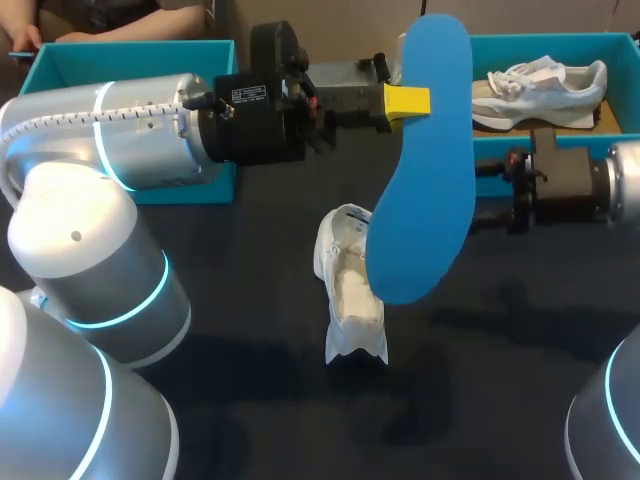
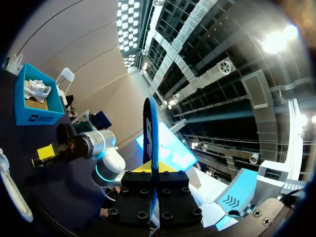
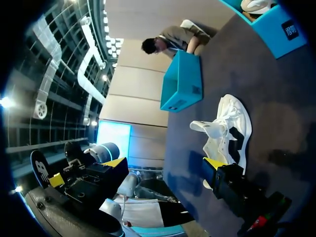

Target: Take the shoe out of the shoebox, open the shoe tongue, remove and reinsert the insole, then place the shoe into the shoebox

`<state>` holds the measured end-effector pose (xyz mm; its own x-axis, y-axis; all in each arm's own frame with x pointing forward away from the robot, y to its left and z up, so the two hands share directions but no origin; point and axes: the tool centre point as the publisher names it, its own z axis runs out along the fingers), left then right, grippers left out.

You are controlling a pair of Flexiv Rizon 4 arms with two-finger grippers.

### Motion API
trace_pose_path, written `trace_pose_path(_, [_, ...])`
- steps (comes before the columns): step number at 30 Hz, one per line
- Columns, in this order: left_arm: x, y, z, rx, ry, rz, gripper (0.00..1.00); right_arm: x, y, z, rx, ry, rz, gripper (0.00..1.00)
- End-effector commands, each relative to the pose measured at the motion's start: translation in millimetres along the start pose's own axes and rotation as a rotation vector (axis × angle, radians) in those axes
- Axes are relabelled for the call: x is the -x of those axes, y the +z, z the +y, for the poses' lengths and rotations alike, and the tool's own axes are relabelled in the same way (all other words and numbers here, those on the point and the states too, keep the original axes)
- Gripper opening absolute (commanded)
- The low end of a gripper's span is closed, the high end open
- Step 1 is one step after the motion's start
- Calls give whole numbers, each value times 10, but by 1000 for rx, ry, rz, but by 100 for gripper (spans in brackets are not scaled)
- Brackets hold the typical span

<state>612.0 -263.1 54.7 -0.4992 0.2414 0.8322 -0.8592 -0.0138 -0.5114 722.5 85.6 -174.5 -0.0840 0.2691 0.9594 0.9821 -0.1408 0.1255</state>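
Shoe point(image 1: 350, 285): out of the box, lying on the dark table point(image 1: 250, 340) between the two arms, opening facing up.
Shoe look: white, soft fabric-like upper, tongue pulled out and crumpled; slumped, not stiff.
Insole point(image 1: 425, 150): blue, thin, flat, foot-shaped, looks like foam; held in the air over the shoe, long axis roughly up-down in the head view, wide end nearest the shoe.
Left gripper point(image 1: 405, 100): clenched on the insole at its side edge toward the narrow end; the left wrist view shows the sheet edge-on between the fingers.
Why held so: likely an edge pinch so most of the sheet hangs free to feed into the shoe.
Right gripper point(image 3: 165, 163): fingers spread wide, nothing between them; shoe ahead of it, apart.
Why there: probably waiting to steady the shoe.
Step (judged): insole out, reinsertion next.
Far-right shoebox point(image 1: 560, 48): teal card, open top, holds a second shoe point(image 1: 540, 85), white.
Far-left shoebox point(image 1: 130, 60): teal, partly behind the left arm; contents not visible.
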Motion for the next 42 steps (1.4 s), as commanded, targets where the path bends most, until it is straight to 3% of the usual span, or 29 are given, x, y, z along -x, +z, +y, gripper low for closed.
trace_pose_path(1, [90, -69, 2, 21, 123, 10, 0, -2, 12, -3, 2, 1, -2, 100])
trace_pose_path(10, [428, -372, -127, 164, 751, 111, 0, -2, 12, -3, 2, 1, -2, 100])
trace_pose_path(17, [485, -542, -187, 219, 979, 105, 0, -2, 12, -3, 2, 1, -2, 100])
trace_pose_path(19, [495, -599, -173, 284, 1100, 112, 0, -2, 12, -3, 2, 1, -2, 100])
trace_pose_path(23, [521, -686, -129, 299, 1231, 126, 0, -2, 12, -3, 2, 1, -2, 100])
trace_pose_path(27, [594, -783, -134, 254, 1299, 109, 0, -2, 12, -3, 2, 1, -2, 100])
trace_pose_path(31, [682, -822, -174, 178, 1436, 190, 0, -2, 12, -3, 2, 1, -2, 100])
trace_pose_path(34, [697, -782, -201, 91, 1363, 163, 0, -2, 12, -3, 2, 1, -2, 100])
trace_pose_path(42, [697, -782, -201, 91, 1363, 163, 0, -2, 12, -3, 2, 1, -2, 100])
